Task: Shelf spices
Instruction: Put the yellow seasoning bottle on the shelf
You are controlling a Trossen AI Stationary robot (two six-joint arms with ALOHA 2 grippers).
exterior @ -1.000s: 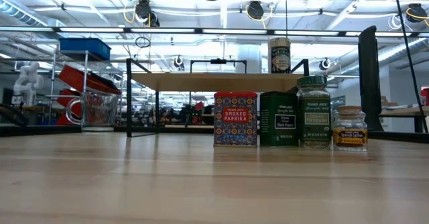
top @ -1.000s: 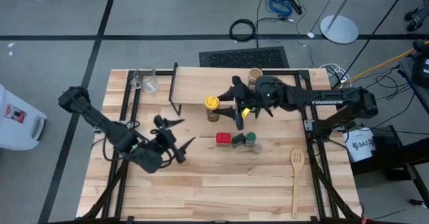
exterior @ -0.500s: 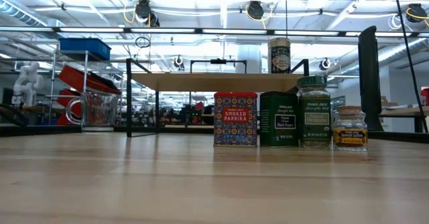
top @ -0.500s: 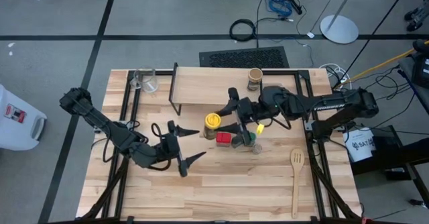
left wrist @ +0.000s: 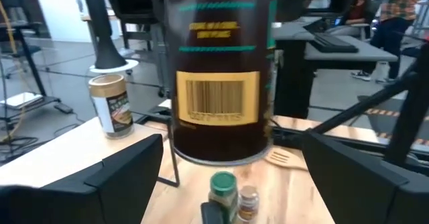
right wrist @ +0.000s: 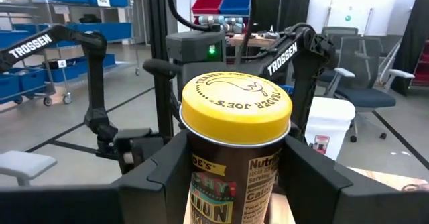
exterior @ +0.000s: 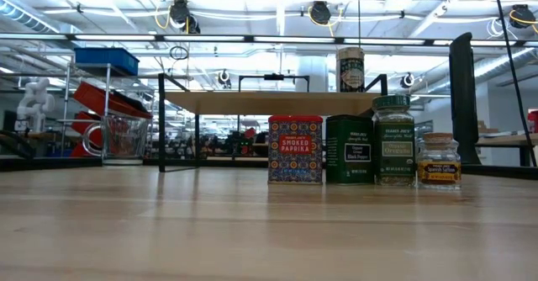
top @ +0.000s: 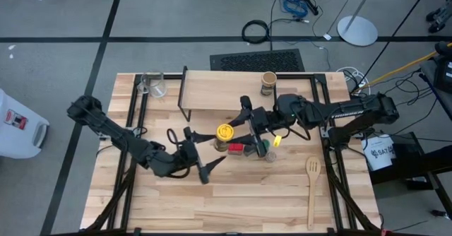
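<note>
My right gripper (top: 234, 132) is shut on the yellow jar (top: 224, 132), a dark jar with a yellow lid (right wrist: 236, 110), held in the air near the shelf's (top: 219, 91) front edge. My left gripper (top: 205, 151) is open and level, its fingers pointing at the jar (left wrist: 218, 90) from the left without touching it. The red tin (exterior: 295, 150), dark tin (exterior: 349, 150), green-lidded jar (exterior: 393, 140) and tiny brown jar (exterior: 439, 160) stand in a row on the table. The tan jar (exterior: 350, 69) stands on the shelf top. My right gripper pinches the yellow jar's body just below the lid (right wrist: 201, 177), with one finger (right wrist: 164, 167) on each of two opposite sides. The fingers reach in level from the table's right. The jar stands upright in the hold, lifted clear of the table.
A clear glass cup (top: 155, 85) stands at the far left beside the shelf. A wooden spatula (top: 311, 186) lies near the right edge. The near half of the tabletop (top: 233, 208) is mostly bare wood.
My right gripper has carried the yellow jar from the shelf's front edge toward the table's near edge, upright and clear of the table. My left gripper has moved right toward the jar and turned its fingers toward it, staying open.
</note>
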